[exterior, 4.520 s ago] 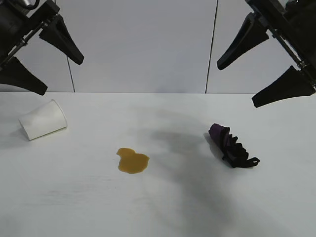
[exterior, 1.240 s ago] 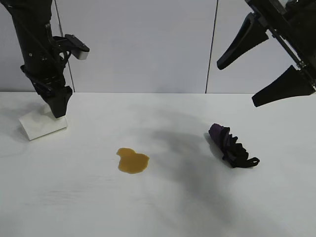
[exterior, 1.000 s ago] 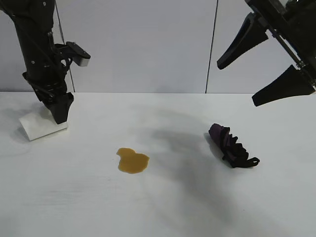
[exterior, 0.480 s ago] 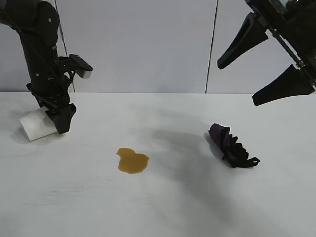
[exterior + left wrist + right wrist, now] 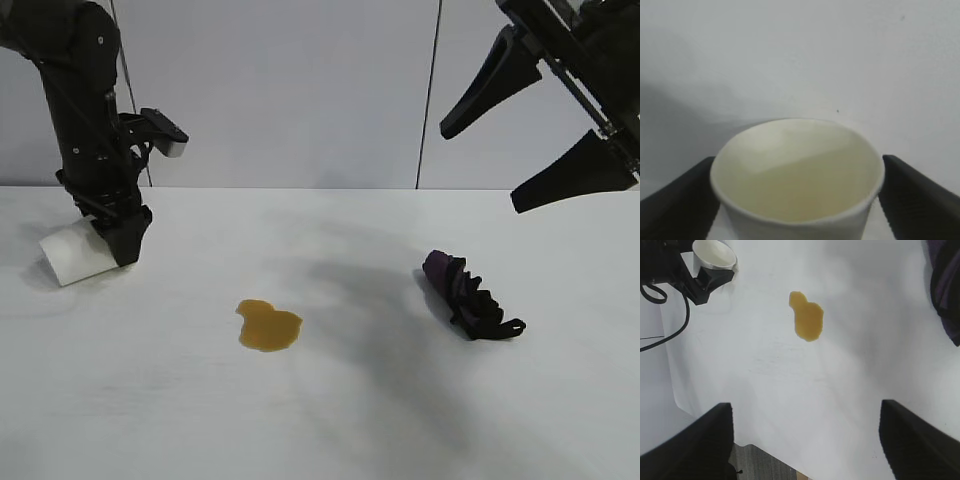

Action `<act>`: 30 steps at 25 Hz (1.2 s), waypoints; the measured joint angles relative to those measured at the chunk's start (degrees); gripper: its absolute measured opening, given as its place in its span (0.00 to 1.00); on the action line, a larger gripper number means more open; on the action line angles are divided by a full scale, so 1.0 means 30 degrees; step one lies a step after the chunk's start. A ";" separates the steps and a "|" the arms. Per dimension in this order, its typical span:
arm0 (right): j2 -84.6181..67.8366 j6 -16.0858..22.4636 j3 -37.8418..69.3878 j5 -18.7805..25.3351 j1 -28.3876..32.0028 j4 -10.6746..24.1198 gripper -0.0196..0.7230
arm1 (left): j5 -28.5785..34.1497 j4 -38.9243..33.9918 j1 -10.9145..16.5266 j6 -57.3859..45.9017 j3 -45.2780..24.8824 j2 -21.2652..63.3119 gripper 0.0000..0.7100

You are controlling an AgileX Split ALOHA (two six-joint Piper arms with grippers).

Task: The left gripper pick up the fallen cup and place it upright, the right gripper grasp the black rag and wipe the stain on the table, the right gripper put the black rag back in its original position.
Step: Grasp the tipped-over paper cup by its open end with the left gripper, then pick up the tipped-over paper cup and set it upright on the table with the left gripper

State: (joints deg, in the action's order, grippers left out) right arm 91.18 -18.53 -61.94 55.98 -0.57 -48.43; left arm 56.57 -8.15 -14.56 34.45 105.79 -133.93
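The left tool [image 5: 118,240] points steeply down at the left end of the white desk [image 5: 330,410], its two fingers [image 5: 675,200] standing on either side of the fallen white cup [image 5: 72,252], close against its rim, though a firm grip cannot be told. The right tool [image 5: 545,140] hangs high at the right with its fingers spread wide and empty. Below it lies the black rag [image 5: 470,297], well apart from the amber stain [image 5: 267,326] near the desk's middle.
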 joint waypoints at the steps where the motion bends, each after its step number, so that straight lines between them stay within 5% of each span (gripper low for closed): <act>1: 0.0000 0.0000 0.0000 0.0000 0.0000 0.0000 0.77 | 0.0000 0.0000 0.0000 0.0000 0.0000 0.0000 0.68; 5: 0.0000 0.0000 0.0000 0.0000 0.0000 0.0000 0.77 | 0.0000 0.0000 0.0000 -0.0078 0.0016 0.0000 0.60; 17: 0.0000 0.0000 0.0000 -0.0098 0.0000 0.0000 0.77 | 0.1451 0.0547 0.0233 -0.0226 0.1649 0.0363 0.58; 30: 0.0000 0.0000 0.0000 -0.0110 0.0000 -0.0007 0.77 | 0.3700 0.9184 0.2155 0.0580 0.4134 0.1302 0.58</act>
State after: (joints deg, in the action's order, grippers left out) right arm 91.18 -18.53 -61.94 55.65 -0.57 -48.45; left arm 67.67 19.40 -8.09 36.19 118.20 -130.02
